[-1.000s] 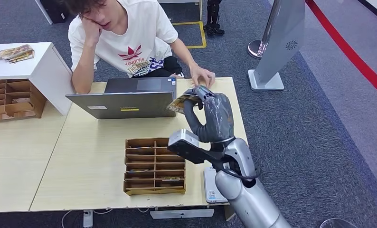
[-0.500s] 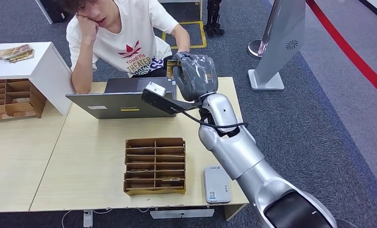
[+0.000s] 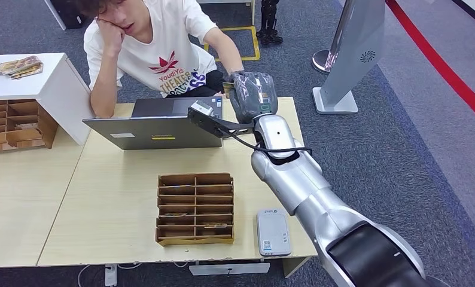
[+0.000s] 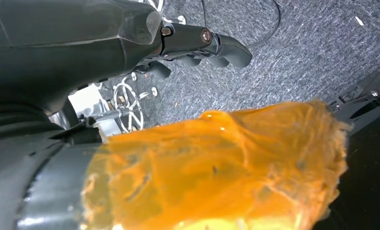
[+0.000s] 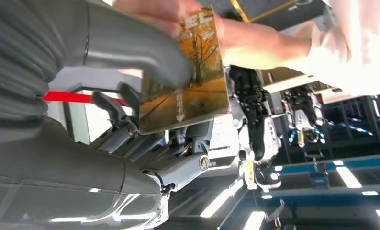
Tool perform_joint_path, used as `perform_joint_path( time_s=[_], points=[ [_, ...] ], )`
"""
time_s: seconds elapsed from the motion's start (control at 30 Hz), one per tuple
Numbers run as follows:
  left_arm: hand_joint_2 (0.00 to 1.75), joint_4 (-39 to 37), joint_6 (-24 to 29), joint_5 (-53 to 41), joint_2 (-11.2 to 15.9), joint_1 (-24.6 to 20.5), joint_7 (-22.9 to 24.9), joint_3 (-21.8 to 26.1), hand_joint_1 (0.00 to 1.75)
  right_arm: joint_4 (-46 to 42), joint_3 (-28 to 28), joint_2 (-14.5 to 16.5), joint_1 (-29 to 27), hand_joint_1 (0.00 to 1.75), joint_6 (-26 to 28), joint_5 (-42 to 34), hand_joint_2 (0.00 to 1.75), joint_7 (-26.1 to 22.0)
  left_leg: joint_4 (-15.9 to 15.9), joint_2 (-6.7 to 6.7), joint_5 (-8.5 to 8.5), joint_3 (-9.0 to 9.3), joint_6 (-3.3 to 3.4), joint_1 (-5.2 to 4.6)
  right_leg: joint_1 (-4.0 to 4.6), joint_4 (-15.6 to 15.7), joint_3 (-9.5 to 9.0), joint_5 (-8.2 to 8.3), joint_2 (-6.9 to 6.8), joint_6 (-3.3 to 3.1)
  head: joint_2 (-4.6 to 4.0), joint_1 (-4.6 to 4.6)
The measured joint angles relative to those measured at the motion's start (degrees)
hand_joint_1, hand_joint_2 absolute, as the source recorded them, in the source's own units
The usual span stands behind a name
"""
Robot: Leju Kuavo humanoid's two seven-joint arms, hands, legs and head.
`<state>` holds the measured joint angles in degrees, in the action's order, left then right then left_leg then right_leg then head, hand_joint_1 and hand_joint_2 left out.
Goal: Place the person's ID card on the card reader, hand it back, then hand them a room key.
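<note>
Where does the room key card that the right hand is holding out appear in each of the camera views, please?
Head view: mostly hidden behind the right hand, raised beyond the table's far edge by the person's hand.
Left wrist view: not in it.
Right wrist view: the room key card fills the upper middle, pinched under the thumb, with the person's hand touching it.
Shared landmark: the right hand itself.

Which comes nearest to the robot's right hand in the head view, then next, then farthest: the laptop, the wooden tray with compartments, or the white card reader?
Measured from the right hand, which holds a card:
1. Laptop, just beside it at the table's far edge.
2. Wooden tray, mid-table, closer to the robot.
3. Card reader, at the near edge.
</note>
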<state>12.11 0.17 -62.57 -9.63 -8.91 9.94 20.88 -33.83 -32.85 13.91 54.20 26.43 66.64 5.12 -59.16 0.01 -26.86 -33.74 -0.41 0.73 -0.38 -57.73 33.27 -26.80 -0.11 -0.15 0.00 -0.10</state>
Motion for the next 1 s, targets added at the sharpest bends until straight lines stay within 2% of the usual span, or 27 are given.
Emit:
perform_joint_path(
  time_s=[0.1, 0.2, 0.33, 0.4, 0.47, 0.53, 0.6, 0.73, 0.83, 0.93, 0.97, 1.0],
  points=[
    [0.00, 0.00, 0.00, 0.40, 0.01, 0.00, 0.02, -0.20, 0.00, 1.11, 0.31, 0.25, 0.03, 0.00, 0.03, -0.15, 1.75, -0.13, 0.00, 0.00, 0.00, 0.00, 0.00, 0.00, 0.00, 0.00, 0.01, 0.00, 0.00, 0.00, 0.00, -0.01],
    [0.00, 0.00, 0.02, 0.91, 0.01, 0.00, 0.04, -0.32, 0.00, 1.46, 1.28, 0.63, -0.24, 0.00, 0.03, -2.59, 1.75, -2.35, 0.00, 0.00, 0.00, 0.00, 0.00, 0.00, 0.00, 0.00, 0.01, 0.00, 0.00, 0.00, 0.00, -0.01],
    [0.00, 0.00, 0.19, 1.30, 0.01, 0.01, 0.08, -0.44, 0.00, 1.27, 2.99, 1.40, -0.93, 0.00, -0.29, -5.50, 0.00, -4.87, 0.00, 0.00, 0.00, 0.00, 0.00, 0.00, 0.00, 0.00, 0.02, 0.00, 0.01, 0.00, 0.00, -0.01],
    [0.00, 0.00, 0.33, 1.79, 0.01, 0.04, 0.14, -0.58, 0.00, 0.05, 3.83, 1.81, -1.92, 0.00, -1.28, -8.76, 0.87, -7.36, 0.01, 0.00, 0.00, 0.00, 0.00, 0.01, 0.00, 0.00, 0.01, 0.00, 0.01, 0.00, 0.00, 0.01],
    [0.00, 0.00, 0.71, 2.81, 0.01, 0.10, 0.25, -0.64, 0.00, -3.86, 4.81, 2.59, -4.76, 0.00, -3.65, -15.55, 1.75, -12.00, 0.01, 0.01, -0.01, 0.00, -0.01, 0.02, 0.01, 0.00, 0.02, -0.01, 0.02, 0.00, 0.00, 0.00],
    [0.00, 0.00, 1.33, 4.10, 0.01, 0.23, 0.26, -0.64, 0.00, -10.39, 4.94, 3.39, -9.43, 0.00, -5.89, -22.13, 1.75, -15.29, 0.02, -0.02, -0.03, 0.00, -0.02, 0.03, 0.01, 0.00, 0.02, -0.05, 0.00, -0.01, 0.00, -0.02],
    [0.00, 0.00, 1.88, 5.08, 0.03, 0.52, 0.11, -0.64, 0.00, -17.52, 3.78, 3.72, -14.35, 0.00, -6.69, -25.75, 1.75, -15.75, 0.02, -0.06, -0.06, -0.02, -0.04, 0.03, 0.01, 0.00, 0.04, -0.09, -0.04, -0.01, 0.00, -0.01],
    [0.00, 0.00, 2.22, 5.74, 0.17, 1.01, -0.05, -0.64, 0.00, -26.77, 1.51, 3.73, -19.83, 0.00, -6.74, -27.93, 1.75, -14.90, 0.04, -0.02, -0.10, -0.06, -0.07, 0.03, 0.01, 0.01, 0.10, -0.11, 0.01, 0.00, 0.00, -0.01],
    [0.00, 0.00, 2.79, 6.85, 0.21, 1.22, -0.19, -0.64, 0.00, -31.18, 0.41, 3.66, -22.49, 0.00, -6.54, -30.59, 1.75, -16.56, 0.04, -0.02, -0.10, -0.05, -0.07, 0.03, 0.01, 0.01, 0.09, -0.10, 0.01, 0.00, 0.00, -0.01],
    [0.00, 0.00, 3.71, 8.75, 0.32, 1.84, -0.97, -0.52, 0.00, -37.21, -2.14, 2.94, -27.83, 0.05, -5.48, -33.21, 1.75, -18.26, 0.04, -0.03, -0.11, -0.05, -0.07, 0.03, 0.01, 0.02, 0.08, -0.12, 0.00, 0.00, 0.00, 0.00],
    [0.00, 0.00, 4.02, 9.41, 0.39, 2.13, -1.32, -0.35, 0.00, -39.36, -3.34, 2.37, -29.96, 0.40, -4.88, -33.90, 1.75, -18.41, 0.04, -0.03, -0.12, -0.05, -0.07, 0.03, 0.01, 0.03, 0.09, -0.12, 0.00, 0.00, 0.00, 0.00],
    [0.00, 0.00, 4.35, 10.03, 0.46, 2.41, -1.65, -0.10, 0.00, -41.27, -4.52, 1.63, -31.94, 0.82, -4.24, -34.58, 1.75, -18.49, 0.04, -0.03, -0.13, -0.06, -0.07, 0.03, 0.01, 0.03, 0.09, -0.13, 0.00, 0.00, 0.00, 0.00]
  ],
)
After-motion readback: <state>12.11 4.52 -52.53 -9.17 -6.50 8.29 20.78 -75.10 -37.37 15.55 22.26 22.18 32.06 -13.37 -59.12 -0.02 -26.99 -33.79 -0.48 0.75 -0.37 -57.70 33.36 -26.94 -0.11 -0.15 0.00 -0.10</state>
